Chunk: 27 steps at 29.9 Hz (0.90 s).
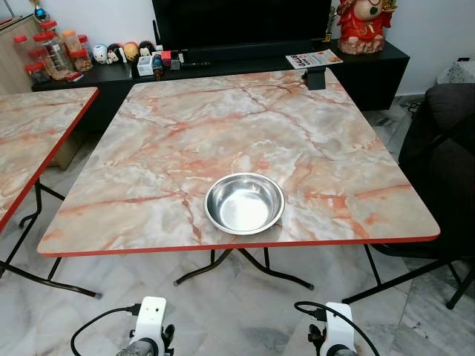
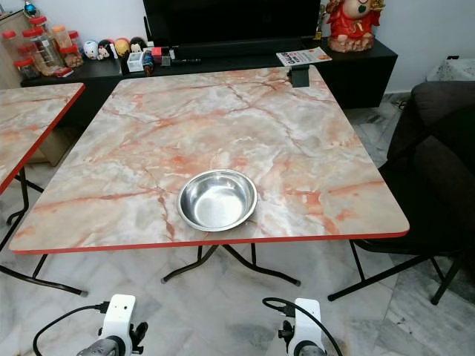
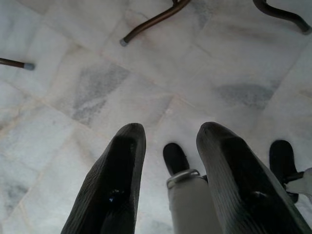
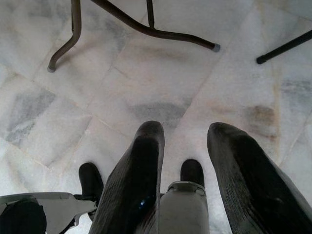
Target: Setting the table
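A steel bowl (image 1: 244, 202) sits upright on the marble-patterned table (image 1: 185, 133), near the red-trimmed edge closest to the robot and a little to the right of that edge's middle. Nothing lies inside the bowl — its polished bottom just mirrors the light. At the table's far right corner, well apart from the bowl, stands a small dark object (image 1: 317, 78), too small to identify. Beyond that far edge runs a black TV cabinet (image 1: 371, 70) carrying jars (image 1: 52, 52), small figurines (image 1: 119, 52) and a red figure (image 1: 362, 22). A second table (image 1: 33, 133) of the same pattern stands left of the bowl's table, and a dark chair (image 1: 441, 156) right of it.

Both arms hang low, below the table's near edge, over the pale marble floor (image 3: 146, 97). The left tool (image 3: 168, 136) has its two black fingers parted and grips nothing — the right tool (image 4: 187, 134) likewise, fingers apart, empty, pointing down at the floor beside the table's curved metal legs (image 4: 146, 27).
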Motion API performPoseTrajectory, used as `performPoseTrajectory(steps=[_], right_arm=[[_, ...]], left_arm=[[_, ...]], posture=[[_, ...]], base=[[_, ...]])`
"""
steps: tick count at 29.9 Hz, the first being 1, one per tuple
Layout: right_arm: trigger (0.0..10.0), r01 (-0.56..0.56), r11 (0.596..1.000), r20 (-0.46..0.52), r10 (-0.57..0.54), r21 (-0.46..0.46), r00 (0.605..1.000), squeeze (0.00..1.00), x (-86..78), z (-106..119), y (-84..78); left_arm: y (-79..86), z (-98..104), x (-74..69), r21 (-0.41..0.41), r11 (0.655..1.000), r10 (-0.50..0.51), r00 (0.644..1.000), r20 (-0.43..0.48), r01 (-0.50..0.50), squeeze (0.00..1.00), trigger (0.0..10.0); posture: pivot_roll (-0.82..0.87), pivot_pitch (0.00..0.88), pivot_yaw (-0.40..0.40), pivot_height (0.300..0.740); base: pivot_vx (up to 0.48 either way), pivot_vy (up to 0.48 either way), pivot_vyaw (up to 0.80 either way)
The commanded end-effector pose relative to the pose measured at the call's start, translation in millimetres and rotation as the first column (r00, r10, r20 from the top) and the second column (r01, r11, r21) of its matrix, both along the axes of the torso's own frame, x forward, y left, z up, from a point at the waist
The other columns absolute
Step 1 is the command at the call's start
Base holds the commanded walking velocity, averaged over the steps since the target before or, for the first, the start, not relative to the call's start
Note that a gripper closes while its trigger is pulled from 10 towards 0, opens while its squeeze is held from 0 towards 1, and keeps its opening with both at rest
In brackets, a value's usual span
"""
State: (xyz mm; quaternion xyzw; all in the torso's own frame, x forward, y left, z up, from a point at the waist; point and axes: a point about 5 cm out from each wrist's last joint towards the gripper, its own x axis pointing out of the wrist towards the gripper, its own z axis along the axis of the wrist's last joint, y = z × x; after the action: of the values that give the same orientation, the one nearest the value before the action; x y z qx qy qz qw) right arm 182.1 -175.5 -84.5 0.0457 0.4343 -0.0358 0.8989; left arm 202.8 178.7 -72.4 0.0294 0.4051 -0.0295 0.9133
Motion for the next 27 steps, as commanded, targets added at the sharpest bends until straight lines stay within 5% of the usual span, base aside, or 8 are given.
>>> performPoseTrajectory(steps=[1, 23, 27], right_arm=[[10.0, 0.01, 1.0, 0.005, -0.01, 0.009, 1.0, 0.0, 1.1, 0, 0.9], [10.0, 0.01, 1.0, 0.011, -0.01, 0.0, 1.0, 0.0, 4.7, 2, -2.7], [10.0, 0.008, 0.999, 0.015, -0.007, -0.035, 1.0, 0.0, 4.6, 3, -6.3]], left_arm=[[3.6, -2, -1.7, 0.023, 1.0, 0.001, 1.0, -0.029, 0.0, 0.0, 10.0], [14.3, -8, -16.5, 0.041, 0.995, 0.092, 0.993, -0.076, -0.089, 0.0, 10.0], [14.1, -8, -16.4, 0.042, 0.995, 0.098, 0.992, -0.073, -0.095, 0.0, 10.0]], posture=[[-0.18, 0.0, 0.094, 0.74], [-0.19, 0.0, 0.078, 0.74], [-0.19, 0.0, 0.077, 0.74]], base=[[0.0, 0.0, 0.0], [0.0, 0.416, -0.05], [0.0, 0.48, 0.62]])
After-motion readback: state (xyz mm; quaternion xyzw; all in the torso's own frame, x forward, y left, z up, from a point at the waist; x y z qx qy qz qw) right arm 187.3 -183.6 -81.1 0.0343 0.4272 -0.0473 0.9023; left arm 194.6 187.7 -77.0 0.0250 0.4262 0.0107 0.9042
